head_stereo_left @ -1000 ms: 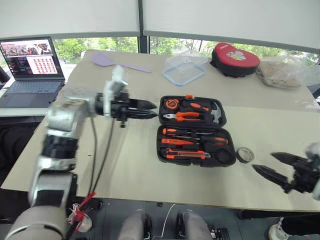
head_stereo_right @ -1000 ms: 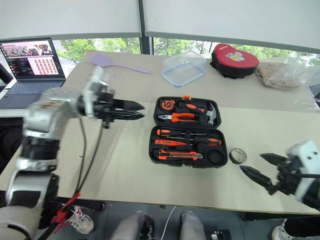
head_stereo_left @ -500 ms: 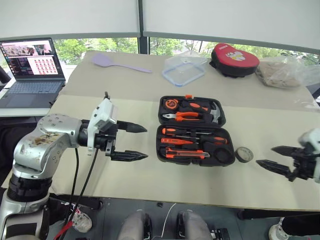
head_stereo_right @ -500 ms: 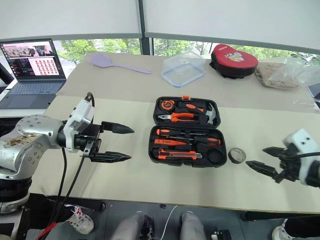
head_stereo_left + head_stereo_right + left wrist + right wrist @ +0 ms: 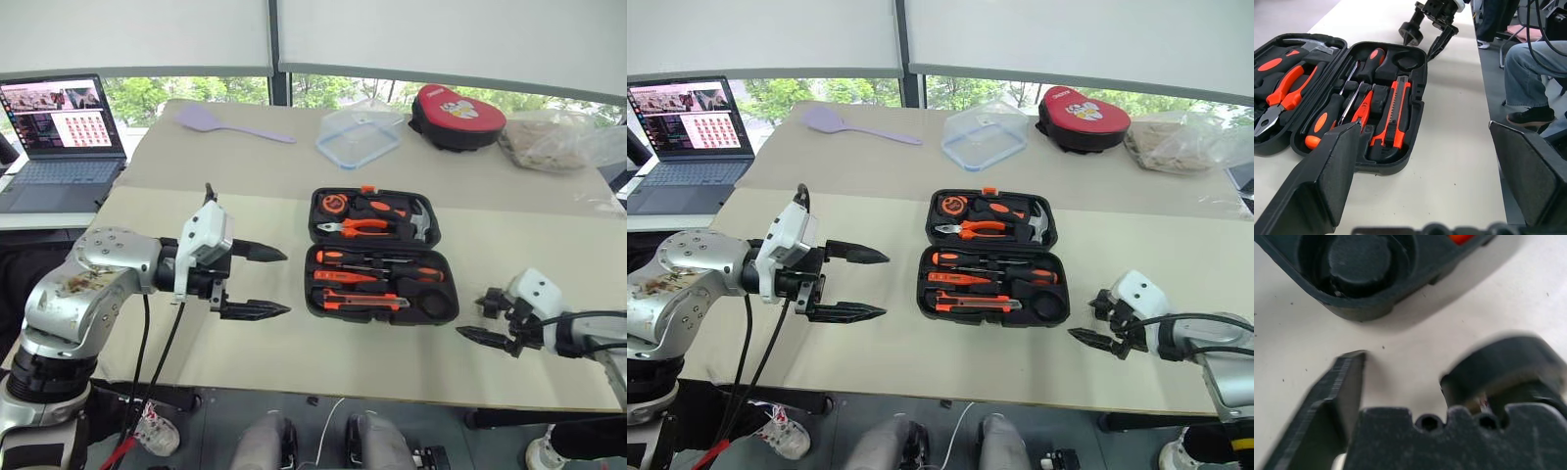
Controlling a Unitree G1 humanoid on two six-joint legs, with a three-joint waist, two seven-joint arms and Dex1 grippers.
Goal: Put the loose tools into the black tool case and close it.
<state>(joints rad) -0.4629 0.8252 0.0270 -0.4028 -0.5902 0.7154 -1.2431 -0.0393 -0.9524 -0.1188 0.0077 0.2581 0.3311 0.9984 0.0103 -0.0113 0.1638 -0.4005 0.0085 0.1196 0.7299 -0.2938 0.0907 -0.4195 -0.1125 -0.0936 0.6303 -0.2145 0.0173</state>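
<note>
Right hand (image 5: 472, 315), fingers part-open and gripping nothing yet, sits low on the counter (image 5: 294, 362) at the grey tape roll (image 5: 1409, 33), just beside the open black tool case (image 5: 313, 284), apparently to fill its empty round recess (image 5: 439, 305); left hand (image 5: 284, 282) hangs wide open, empty.

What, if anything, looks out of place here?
The round pocket in the open tool case is empty; the tape roll that would fit it sits outside on the table, by the right gripper. The other tools lie in their slots.
</note>
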